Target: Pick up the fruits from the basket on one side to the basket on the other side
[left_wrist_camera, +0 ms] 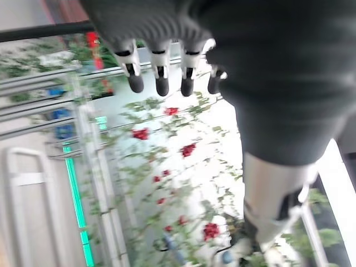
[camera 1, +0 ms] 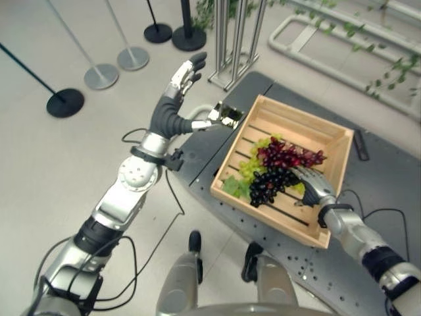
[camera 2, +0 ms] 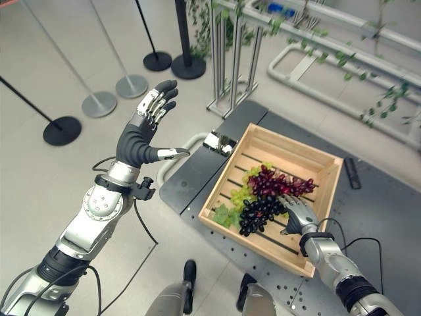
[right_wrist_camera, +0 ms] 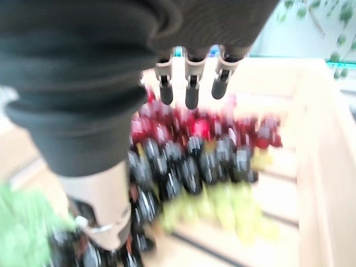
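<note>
Grapes (camera 1: 279,168) lie in the crate (camera 1: 332,141) under the spread right robot hand (camera 1: 314,184); none lifted yet.

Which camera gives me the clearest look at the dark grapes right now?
The right eye view: the dark grapes lie whole in the wooden crate, the right hand beside them. The left eye view shows much the same. The right wrist view has them close but blurred. The left wrist view faces plants.
</note>
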{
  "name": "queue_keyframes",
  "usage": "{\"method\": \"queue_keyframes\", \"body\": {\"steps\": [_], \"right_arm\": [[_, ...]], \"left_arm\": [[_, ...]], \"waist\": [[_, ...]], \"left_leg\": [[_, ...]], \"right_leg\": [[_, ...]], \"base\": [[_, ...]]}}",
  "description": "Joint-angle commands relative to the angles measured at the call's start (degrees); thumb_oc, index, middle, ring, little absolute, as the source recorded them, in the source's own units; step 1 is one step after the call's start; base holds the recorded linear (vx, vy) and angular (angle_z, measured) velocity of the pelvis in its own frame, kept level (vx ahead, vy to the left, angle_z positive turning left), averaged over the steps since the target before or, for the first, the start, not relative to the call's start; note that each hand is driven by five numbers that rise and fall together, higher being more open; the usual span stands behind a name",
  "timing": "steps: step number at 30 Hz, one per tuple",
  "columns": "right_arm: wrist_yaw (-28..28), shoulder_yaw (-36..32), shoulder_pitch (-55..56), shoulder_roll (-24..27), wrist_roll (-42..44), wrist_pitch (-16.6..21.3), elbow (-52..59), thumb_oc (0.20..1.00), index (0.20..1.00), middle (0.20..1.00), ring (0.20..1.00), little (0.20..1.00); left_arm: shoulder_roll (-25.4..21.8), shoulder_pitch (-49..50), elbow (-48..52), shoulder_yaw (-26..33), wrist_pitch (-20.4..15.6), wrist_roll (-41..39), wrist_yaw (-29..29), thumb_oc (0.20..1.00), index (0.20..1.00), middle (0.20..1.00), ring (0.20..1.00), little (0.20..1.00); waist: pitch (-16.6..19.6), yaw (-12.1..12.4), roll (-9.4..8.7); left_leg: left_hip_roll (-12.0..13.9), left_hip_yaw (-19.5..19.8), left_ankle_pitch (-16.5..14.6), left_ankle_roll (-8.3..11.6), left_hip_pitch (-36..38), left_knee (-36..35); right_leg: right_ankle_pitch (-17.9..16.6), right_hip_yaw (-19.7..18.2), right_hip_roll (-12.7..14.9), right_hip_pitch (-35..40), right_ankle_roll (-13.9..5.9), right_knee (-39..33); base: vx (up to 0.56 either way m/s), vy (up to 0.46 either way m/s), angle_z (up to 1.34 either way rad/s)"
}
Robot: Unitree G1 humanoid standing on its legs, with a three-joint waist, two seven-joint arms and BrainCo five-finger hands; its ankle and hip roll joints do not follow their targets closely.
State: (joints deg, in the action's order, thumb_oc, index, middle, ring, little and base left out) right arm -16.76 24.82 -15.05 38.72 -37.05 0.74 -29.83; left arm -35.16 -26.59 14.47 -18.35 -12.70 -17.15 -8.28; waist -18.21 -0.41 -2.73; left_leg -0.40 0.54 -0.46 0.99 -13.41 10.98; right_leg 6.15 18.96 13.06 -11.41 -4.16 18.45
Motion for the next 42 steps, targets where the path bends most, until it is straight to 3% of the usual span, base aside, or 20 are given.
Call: {"method": "queue_keyframes", "body": {"steps": [1, 2, 7, 10, 15, 22, 28, 42], "right_arm": [[-0.1, -1.0, -4.3, 0.2, -0.5, -1.0, 0.2, 1.000, 1.000, 1.000, 1.000, 1.000], [0.2, -1.3, -4.3, -0.6, -0.6, -1.6, -1.1, 1.000, 1.000, 1.000, 1.000, 1.000], [0.2, -0.7, -6.1, -2.6, -0.3, -2.4, -3.5, 1.000, 1.000, 1.000, 1.000, 1.000], [-0.5, -0.4, -10.0, -3.5, 2.1, -3.4, -8.7, 1.000, 1.000, 1.000, 1.000, 1.000], [-2.5, 0.4, -15.0, -2.1, 3.5, -4.1, -11.7, 1.000, 1.000, 1.000, 1.000, 1.000], [-3.8, 1.9, -18.0, 1.0, 3.8, -4.6, -13.1, 1.000, 1.000, 1.000, 1.000, 1.000], [-3.4, 5.0, -21.5, 2.1, 4.0, -4.9, -17.9, 1.000, 1.000, 1.000, 1.000, 1.000], [-5.1, 7.4, -27.2, 2.2, 3.2, -7.1, -23.0, 1.000, 1.000, 1.000, 1.000, 1.000]], "left_arm": [[-0.4, 0.2, 2.7, 2.2, -2.2, -2.3, 1.5, 1.000, 1.000, 1.000, 1.000, 1.000], [0.2, 0.5, 2.6, 1.8, -2.3, -2.5, 2.0, 1.000, 1.000, 1.000, 1.000, 1.000], [0.0, 1.0, 2.5, 1.8, -2.3, -3.3, 2.5, 1.000, 1.000, 1.000, 1.000, 1.000], [-1.5, -0.9, 2.9, 2.3, -2.2, -2.0, 2.4, 1.000, 1.000, 1.000, 1.000, 1.000], [-2.3, -2.3, 3.8, 2.4, -2.9, -2.9, 2.1, 1.000, 1.000, 1.000, 1.000, 1.000], [-1.5, -4.5, 3.5, 1.1, -2.9, -3.7, 0.5, 1.000, 1.000, 1.000, 1.000, 1.000], [-0.2, -6.1, 2.4, -0.7, -1.9, -1.6, -2.0, 1.000, 1.000, 1.000, 1.000, 1.000], [2.0, -7.1, 2.6, -1.8, -1.6, -0.5, -4.0, 1.000, 1.000, 1.000, 1.000, 1.000]], "waist": [[-0.7, 0.0, -1.07], [-0.5, -0.3, -1.20], [-1.6, 0.2, -1.83], [-4.4, 1.2, -2.73], [-7.1, 1.7, -2.81], [-9.1, 3.4, -3.04], [-11.6, 3.9, -1.67], [-11.6, 3.7, -1.10]], "left_leg": [[1.8, -0.1, -5.2, 1.68, 7.1, -3.4], [-0.2, -0.1, -5.2, 0.42, 7.9, -5.5], [-1.0, -1.1, -4.7, -0.98, 6.8, -5.5], [-2.0, -1.9, -5.1, -1.96, 1.9, -1.5], [-1.4, -2.5, -5.6, -1.63, -2.4, 2.8], [-0.3, -0.6, -3.7, 0.32, -6.2, 2.9], [0.4, 1.0, -3.3, 0.79, -8.8, 3.3], [0.5, 1.5, -2.3, 0.97, -13.9, 3.2]], "right_leg": [[-6.1, 0.4, -2.5, 1.3, -2.90, -8.5], [-8.5, -0.8, -0.7, 0.3, -4.10, -9.1], [-9.4, -2.9, 0.4, -2.5, -4.82, -7.6], [-10.0, -5.3, -0.3, -6.0, -4.67, -5.8], [-11.1, -6.5, -0.6, -8.9, -4.09, -6.1], [-10.7, -3.9, -1.1, -9.6, -3.71, -9.0], [-10.0, -2.5, -1.7, -11.3, -3.13, -8.7], [-10.2, -1.9, -1.5, -16.1, -2.93, -8.2]], "base": [[-0.15, 0.351, 0.05], [-0.08, 0.261, 0.02], [-0.14, 0.201, -0.02], [-0.23, 0.112, -0.16], [-0.06, -0.025, -0.08], [0.02, -0.107, 0.13], [0.00, -0.053, 0.17], [0.00, -0.010, 0.00]]}}
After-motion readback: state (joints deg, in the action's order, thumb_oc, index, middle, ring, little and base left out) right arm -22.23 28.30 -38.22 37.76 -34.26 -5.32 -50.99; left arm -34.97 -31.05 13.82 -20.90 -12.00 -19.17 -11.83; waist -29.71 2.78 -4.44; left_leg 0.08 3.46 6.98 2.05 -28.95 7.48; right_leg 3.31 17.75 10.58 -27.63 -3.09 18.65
